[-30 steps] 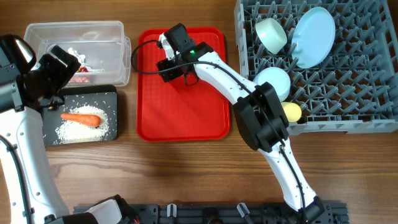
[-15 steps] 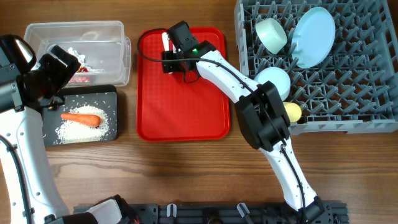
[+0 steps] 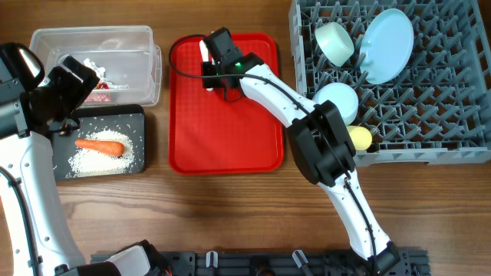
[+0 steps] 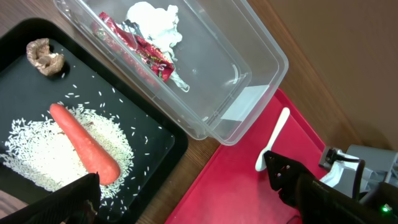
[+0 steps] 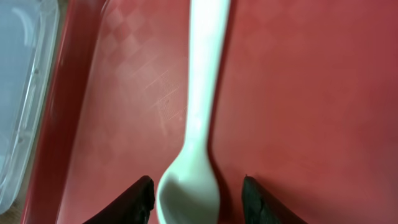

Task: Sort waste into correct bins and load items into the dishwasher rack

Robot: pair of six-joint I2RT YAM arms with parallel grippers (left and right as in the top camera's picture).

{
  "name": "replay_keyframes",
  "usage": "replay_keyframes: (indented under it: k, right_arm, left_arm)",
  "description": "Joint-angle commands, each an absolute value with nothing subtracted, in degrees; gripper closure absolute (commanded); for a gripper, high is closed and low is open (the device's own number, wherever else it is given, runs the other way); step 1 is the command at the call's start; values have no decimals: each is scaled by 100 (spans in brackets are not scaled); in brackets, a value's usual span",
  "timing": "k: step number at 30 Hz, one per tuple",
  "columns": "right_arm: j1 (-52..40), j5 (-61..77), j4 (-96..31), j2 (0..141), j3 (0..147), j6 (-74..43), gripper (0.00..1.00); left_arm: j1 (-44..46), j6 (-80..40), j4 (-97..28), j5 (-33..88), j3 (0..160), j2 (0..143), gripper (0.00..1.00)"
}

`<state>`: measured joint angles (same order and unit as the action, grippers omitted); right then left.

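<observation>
Grey dishwasher rack (image 3: 399, 92) sits right of the red tray (image 3: 222, 130), just apart from it, and holds the pale blue plate (image 3: 386, 44) on edge near the middle of its far end. A mint bowl (image 3: 334, 42) is tipped beside the plate, a white-blue bowl (image 3: 337, 100) sits at the rack's tray-side edge, and a yellow cup (image 3: 359, 138) is at its near corner. Clear tub (image 3: 115, 38) is left of the tray at the far end, almost touching it. It contains the red-and-white wrapper (image 4: 140, 50) and white tissue (image 4: 152, 15). Black tray (image 3: 136, 115) is left of the red tray at the near end, against the tub. It carries the carrot (image 4: 84, 146) lying on scattered rice (image 4: 37, 155), with a brown food lump (image 4: 45, 55) in its corner away from the red tray. White spoon (image 5: 199, 93) lies flat on the red tray in the far-left corner, near the tub. Right gripper (image 5: 198, 202) is low over that corner, fingers apart on either side of the spoon's bowl and not clamped on it. Left gripper (image 4: 186, 199) hangs over the black tray and tub, left of the red tray, fingers wide apart, holding nothing.
</observation>
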<state>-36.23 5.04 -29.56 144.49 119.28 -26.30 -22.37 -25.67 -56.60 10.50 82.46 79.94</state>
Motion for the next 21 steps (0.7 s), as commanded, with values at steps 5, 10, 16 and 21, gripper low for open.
replay_keyframes:
  k: [5, 10, 16, 21]
  right_arm:
    - [-3693, 648, -3057, 14792, 11843, -2718, 60]
    - [-3695, 672, -3092, 14857, 11843, -2766, 71]
    - [-3695, 836, -3092, 14894, 11843, -2869, 83]
    - [-3695, 967, -3092, 14894, 11843, -2864, 94]
  left_arm:
    - [-2274, -2598, -5645, 1037, 8252, 8027, 0]
    - [-2274, -2596, -5645, 1037, 8252, 8027, 0]
    - [-2274, -2598, -5645, 1037, 8252, 8027, 0]
    - [-2274, -2598, -5645, 1037, 8252, 8027, 0]
